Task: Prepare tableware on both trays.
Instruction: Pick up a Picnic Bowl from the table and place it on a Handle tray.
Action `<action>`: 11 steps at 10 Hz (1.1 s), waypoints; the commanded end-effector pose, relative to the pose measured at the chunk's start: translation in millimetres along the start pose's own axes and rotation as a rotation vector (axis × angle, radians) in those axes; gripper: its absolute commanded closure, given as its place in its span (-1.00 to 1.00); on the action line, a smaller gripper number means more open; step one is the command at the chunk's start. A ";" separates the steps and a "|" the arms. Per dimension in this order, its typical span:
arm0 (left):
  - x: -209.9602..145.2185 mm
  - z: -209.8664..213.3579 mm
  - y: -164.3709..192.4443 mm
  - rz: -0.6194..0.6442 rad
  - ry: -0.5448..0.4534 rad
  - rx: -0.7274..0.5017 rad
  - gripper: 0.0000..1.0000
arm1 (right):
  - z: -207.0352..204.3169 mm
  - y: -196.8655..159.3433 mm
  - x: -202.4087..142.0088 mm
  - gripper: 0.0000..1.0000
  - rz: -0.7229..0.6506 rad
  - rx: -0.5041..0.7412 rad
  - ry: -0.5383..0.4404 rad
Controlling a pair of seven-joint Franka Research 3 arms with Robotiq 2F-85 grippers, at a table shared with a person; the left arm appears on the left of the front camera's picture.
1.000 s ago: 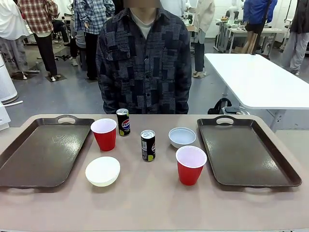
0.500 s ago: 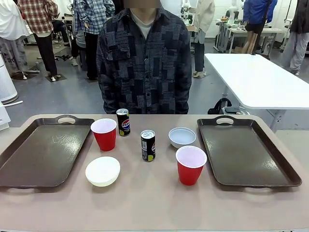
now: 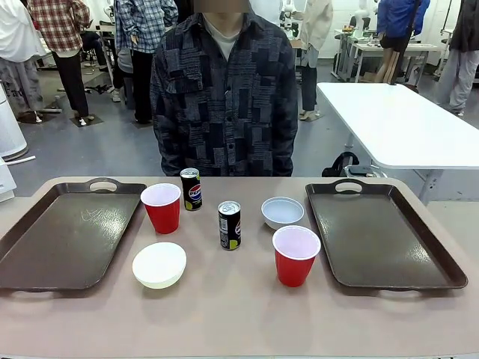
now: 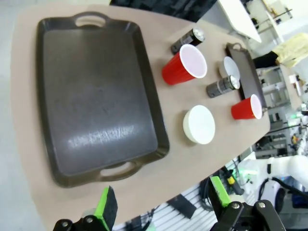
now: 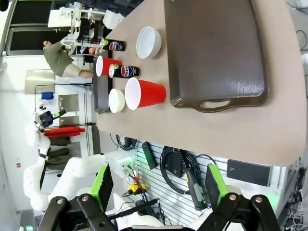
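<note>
Front view: Pepsi can [image 3: 191, 188] sits just at 1 o'clock of left red cup [image 3: 162, 207], so open, empty left jaws or right jaws could topple one grabbing the other.

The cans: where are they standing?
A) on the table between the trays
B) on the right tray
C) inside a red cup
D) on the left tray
A: the far can and the near can stand upright on the table, between the left tray and the right tray.
</note>
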State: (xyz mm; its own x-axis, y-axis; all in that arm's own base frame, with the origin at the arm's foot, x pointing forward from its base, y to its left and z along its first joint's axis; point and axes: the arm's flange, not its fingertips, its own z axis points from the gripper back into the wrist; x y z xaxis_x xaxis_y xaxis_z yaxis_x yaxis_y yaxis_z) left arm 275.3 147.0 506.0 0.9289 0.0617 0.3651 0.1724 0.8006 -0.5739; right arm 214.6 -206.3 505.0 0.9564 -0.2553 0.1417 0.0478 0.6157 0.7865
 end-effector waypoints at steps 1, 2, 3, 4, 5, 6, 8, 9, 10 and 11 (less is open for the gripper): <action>-0.4 -0.3 1.8 0.015 -0.001 -0.012 -1.00 | 1.0 -3.2 -0.4 -1.00 -0.002 0.001 0.003; -0.4 -0.3 1.8 0.015 -0.001 -0.012 -1.00 | 1.0 -3.2 -0.4 -1.00 -0.002 0.001 0.003; -0.4 -0.3 1.8 0.015 -0.001 -0.012 -1.00 | 1.0 -3.2 -0.4 -1.00 -0.002 0.001 0.003; -0.4 -0.3 1.8 0.015 -0.001 -0.012 -1.00 | 1.0 -3.2 -0.4 -1.00 -0.002 0.001 0.003; -0.4 -0.3 1.8 0.015 -0.001 -0.012 -1.00 | 1.0 -3.2 -0.4 -1.00 -0.002 0.001 0.003; -0.4 -0.3 1.8 0.015 -0.001 -0.012 -1.00 | 1.0 -3.2 -0.4 -1.00 -0.002 0.001 0.003; -0.4 -0.3 1.8 0.015 -0.001 -0.012 -1.00 | 1.0 -3.2 -0.4 -1.00 -0.002 0.001 0.003; -0.4 -0.3 1.8 0.015 -0.001 -0.012 -1.00 | 1.0 -3.2 -0.4 -1.00 -0.002 0.001 0.003; -0.4 -0.3 1.8 0.015 -0.001 -0.012 -1.00 | 1.0 -3.2 -0.4 -1.00 -0.002 0.001 0.003; -0.4 -0.3 1.8 0.015 -0.001 -0.012 -1.00 | 1.0 -3.2 -0.4 -1.00 -0.002 0.001 0.003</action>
State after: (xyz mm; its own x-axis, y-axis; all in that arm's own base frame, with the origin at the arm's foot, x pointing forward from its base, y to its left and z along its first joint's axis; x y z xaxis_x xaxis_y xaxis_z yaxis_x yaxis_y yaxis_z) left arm 276.0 147.0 504.6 0.9306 0.0626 0.3606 0.1694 0.7998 -0.5759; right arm 214.1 -207.8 503.4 0.9552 -0.2662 0.1297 0.0669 0.6207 0.7812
